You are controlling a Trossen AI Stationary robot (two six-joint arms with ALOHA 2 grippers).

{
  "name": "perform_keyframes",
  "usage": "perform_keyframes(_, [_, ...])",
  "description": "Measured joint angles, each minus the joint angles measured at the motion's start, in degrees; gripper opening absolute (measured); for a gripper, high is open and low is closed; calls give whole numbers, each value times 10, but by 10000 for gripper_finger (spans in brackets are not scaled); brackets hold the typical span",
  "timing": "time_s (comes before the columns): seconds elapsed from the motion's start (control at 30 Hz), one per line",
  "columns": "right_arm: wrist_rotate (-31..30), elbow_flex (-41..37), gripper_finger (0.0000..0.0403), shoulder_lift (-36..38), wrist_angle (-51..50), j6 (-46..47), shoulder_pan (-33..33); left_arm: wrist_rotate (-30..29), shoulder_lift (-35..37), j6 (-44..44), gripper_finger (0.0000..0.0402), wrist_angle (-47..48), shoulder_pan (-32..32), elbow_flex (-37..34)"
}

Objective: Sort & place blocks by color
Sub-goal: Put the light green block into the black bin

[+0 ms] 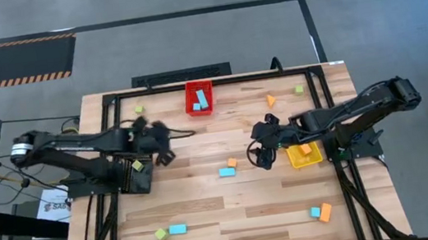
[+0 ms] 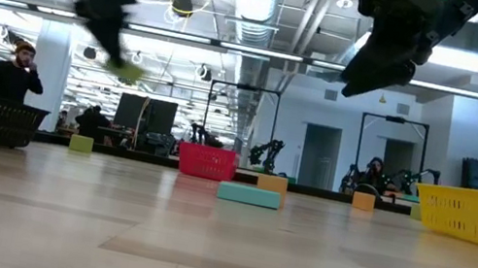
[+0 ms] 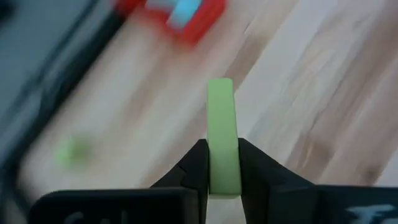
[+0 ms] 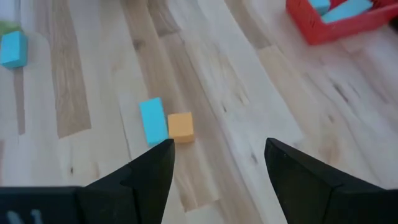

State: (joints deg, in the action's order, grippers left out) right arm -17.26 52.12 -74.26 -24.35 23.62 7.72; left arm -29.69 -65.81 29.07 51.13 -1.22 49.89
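Left gripper (image 3: 222, 168) clamps an upright green block (image 3: 222, 134); right gripper (image 4: 217, 165) hangs spread.

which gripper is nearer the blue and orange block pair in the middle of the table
Right. The right gripper hangs open just beside the blue block and orange block; the left gripper, shut on a green block, is farther off.

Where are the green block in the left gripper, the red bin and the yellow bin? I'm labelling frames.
green block (image 3: 222, 134): left wrist view, its long face.
red bin (image 1: 190, 99): high view, left wall.
yellow bin (image 1: 294, 157): high view, bare floor.
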Motion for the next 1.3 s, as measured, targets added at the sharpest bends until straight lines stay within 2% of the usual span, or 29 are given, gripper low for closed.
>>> perform_keyframes(0.13, [0, 0, 271, 0, 17, -23, -9, 24, 43, 158, 45, 88, -29, -46])
perform_keyframes(0.3, [2, 0, 271, 0, 38, -47, -21, 82, 68, 278, 36, 86, -77, -118])
perform_keyframes(0.37, [4, 0, 271, 0, 38, -49, -27, 88, 70, 309, 36, 88, -95, -130])
perform_keyframes(0.5, [6, 0, 271, 0, 39, -54, -40, 90, 70, 326, 41, 98, -124, -131])
perform_keyframes(0.63, [7, 0, 271, 0, 40, -61, -50, 50, 79, 307, 38, 114, -142, -107])
perform_keyframes(0.7, [8, 0, 271, 0, 40, -62, -57, 51, 83, 306, 36, 125, -144, -91])
perform_keyframes(0.77, [8, 0, 271, 0, 40, -63, -61, 70, 88, 312, 37, 144, -149, -76])
perform_keyframes(0.93, [9, 0, 271, 0, 39, -77, -71, 178, 93, 357, 39, 207, -174, -52])
perform_keyframes(1.07, [9, 0, 271, 0, 38, -77, -76, 236, 93, 403, 40, 264, -186, -44])
perform_keyframes(1.3, [9, 0, 271, 0, 38, -76, -73, 250, 89, 438, 40, 286, -187, -53])
